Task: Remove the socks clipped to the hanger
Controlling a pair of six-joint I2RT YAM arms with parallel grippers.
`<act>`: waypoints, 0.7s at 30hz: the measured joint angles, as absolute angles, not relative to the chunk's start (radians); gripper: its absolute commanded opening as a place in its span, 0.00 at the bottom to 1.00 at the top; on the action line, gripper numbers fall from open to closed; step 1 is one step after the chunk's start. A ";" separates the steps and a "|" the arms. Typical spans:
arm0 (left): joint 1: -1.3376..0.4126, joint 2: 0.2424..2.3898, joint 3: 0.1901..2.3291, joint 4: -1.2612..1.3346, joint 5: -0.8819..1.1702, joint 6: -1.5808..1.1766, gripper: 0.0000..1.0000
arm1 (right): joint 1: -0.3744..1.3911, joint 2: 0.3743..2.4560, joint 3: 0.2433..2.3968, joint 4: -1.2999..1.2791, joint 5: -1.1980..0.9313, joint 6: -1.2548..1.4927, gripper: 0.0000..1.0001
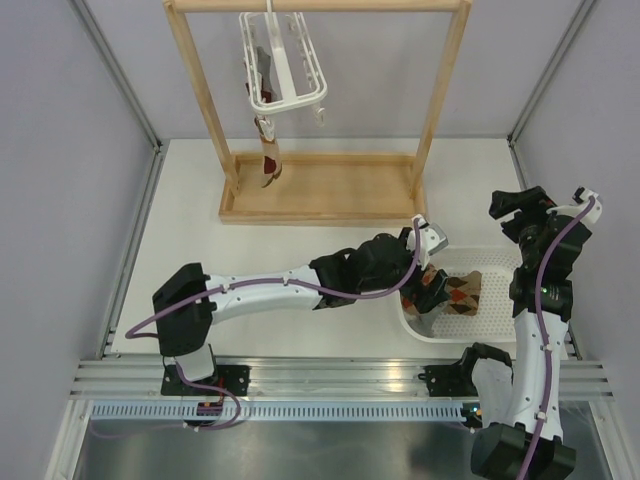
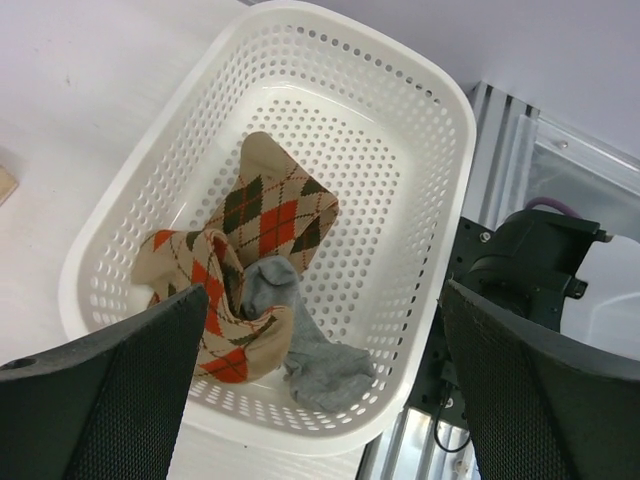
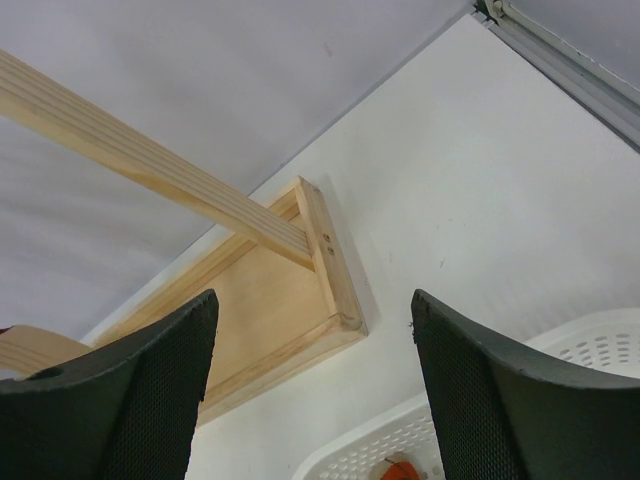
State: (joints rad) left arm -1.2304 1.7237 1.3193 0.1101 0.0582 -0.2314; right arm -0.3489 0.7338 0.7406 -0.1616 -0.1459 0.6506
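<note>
Left end effector (image 2: 320,300): fingers spread wide with nothing between them. It hangs directly over the white basket (image 2: 440,95), the arm reaching across from the near left, so anything let go lands inside and not on the table (image 1: 180,220).
Socks in the basket: two argyle socks (image 2: 275,215) lie crumpled together, with a grey sock (image 2: 315,355) touching them. All are loose on the basket floor and in no grip.
Basket position: near right of the table, just beside the right arm's base and close to the rack. I judge it to be the collecting spot.
Hanger (image 1: 288,70): hooked on the top bar of the wooden rack (image 1: 320,190) at the far centre, hanging free so the clips dangle.
Clipped sock (image 1: 268,158): a red-brown one hangs below the hanger. A darker piece higher in the frame is too small to tell.
Right end effector (image 3: 312,300): fingers apart and empty, held high on the right and facing the rack's base. It is probably kept there to leave room over the basket.
Progress: partly done, with some socks collected and at least one not yet unclipped.
Next move, as a judgement: the left arm must rise clear of the basket rim and reach far to the hanging sock. The hanger may sway when the sock is pulled.
</note>
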 measured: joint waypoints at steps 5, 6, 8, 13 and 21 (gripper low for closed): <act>-1.243 1.674 1.283 0.097 -0.052 -0.186 1.00 | -0.355 0.737 0.738 -0.167 -0.189 0.623 0.82; -1.243 1.642 1.255 0.093 -0.090 -0.176 1.00 | -0.355 0.741 0.738 -0.166 -0.204 0.616 0.82; -1.230 1.569 1.197 0.087 -0.145 -0.169 1.00 | -0.355 0.752 0.737 -0.165 -0.233 0.604 0.82; -1.049 1.370 1.017 0.087 -0.160 -0.211 1.00 | -0.356 0.785 0.714 -0.147 -0.302 0.596 0.82; -0.666 1.101 0.760 0.107 -0.178 -0.336 1.00 | -0.356 0.806 0.698 -0.127 -0.369 0.594 0.82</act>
